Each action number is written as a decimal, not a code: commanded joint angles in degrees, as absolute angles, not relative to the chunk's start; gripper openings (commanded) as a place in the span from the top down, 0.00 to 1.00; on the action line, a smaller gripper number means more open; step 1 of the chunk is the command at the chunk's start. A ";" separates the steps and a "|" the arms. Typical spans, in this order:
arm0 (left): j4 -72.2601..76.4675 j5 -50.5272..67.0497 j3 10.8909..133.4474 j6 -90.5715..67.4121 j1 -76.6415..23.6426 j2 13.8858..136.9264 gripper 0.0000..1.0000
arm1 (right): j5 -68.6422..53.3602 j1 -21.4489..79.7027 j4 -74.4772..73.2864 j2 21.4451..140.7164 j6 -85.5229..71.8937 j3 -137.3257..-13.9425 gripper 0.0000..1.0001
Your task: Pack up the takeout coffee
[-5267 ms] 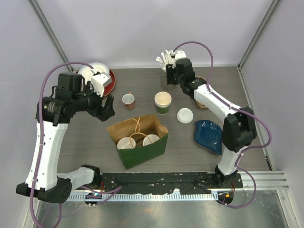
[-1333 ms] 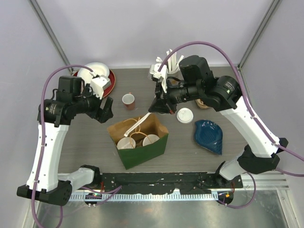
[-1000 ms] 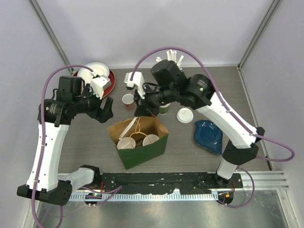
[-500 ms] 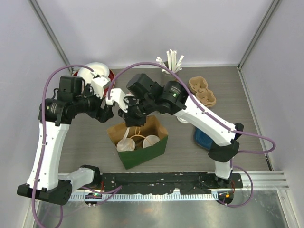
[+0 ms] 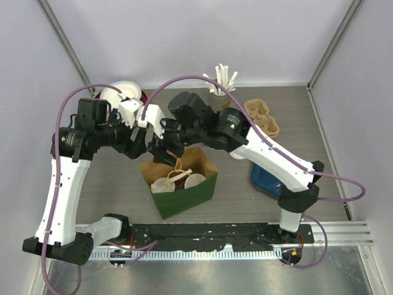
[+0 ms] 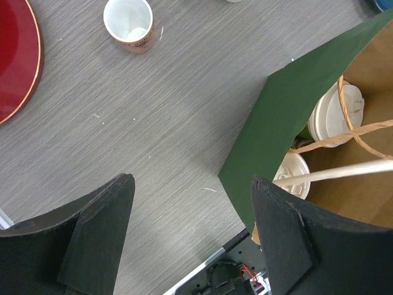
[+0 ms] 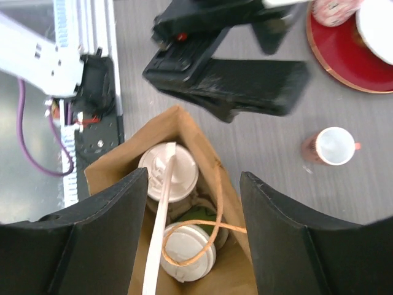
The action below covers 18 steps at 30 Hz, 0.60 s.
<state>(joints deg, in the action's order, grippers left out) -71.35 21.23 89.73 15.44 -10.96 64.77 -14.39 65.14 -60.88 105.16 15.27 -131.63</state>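
Note:
Two takeout coffee cups with white lids (image 7: 169, 172) (image 7: 187, 258) stand inside the open green paper bag (image 5: 187, 193), whose inside is brown. The same lids (image 6: 334, 114) (image 6: 295, 175) show in the left wrist view. A long white straw (image 7: 156, 227) leans in the bag across one lid. My right gripper (image 7: 193, 178) hovers open above the bag's mouth (image 5: 161, 153), holding nothing. My left gripper (image 6: 191, 184) is open just left of the bag (image 5: 136, 146), above bare table.
A small red-and-white cup (image 6: 129, 21) stands behind the bag. A red plate (image 6: 15, 55) with a white bowl (image 5: 126, 92) is at the back left. White straws in a holder (image 5: 224, 80), a cardboard cup carrier (image 5: 261, 118) and a blue dish (image 5: 267, 175) lie right.
My right arm swung left over the bag with the white straw, then its jaws opened and the straw now rests in the bag. The left arm has not moved.

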 commanded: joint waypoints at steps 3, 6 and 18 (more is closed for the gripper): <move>-69.52 22.50 89.47 15.91 -10.63 64.16 0.20 | -0.72 62.06 -43.08 92.40 8.09 -126.31 0.33; -69.52 22.41 89.21 16.00 -10.63 63.90 0.20 | 3.68 55.83 -35.96 86.42 4.05 -118.50 0.32; -69.70 21.88 88.86 16.17 -10.55 64.16 0.20 | 7.93 29.98 -26.20 88.49 2.36 -99.06 0.54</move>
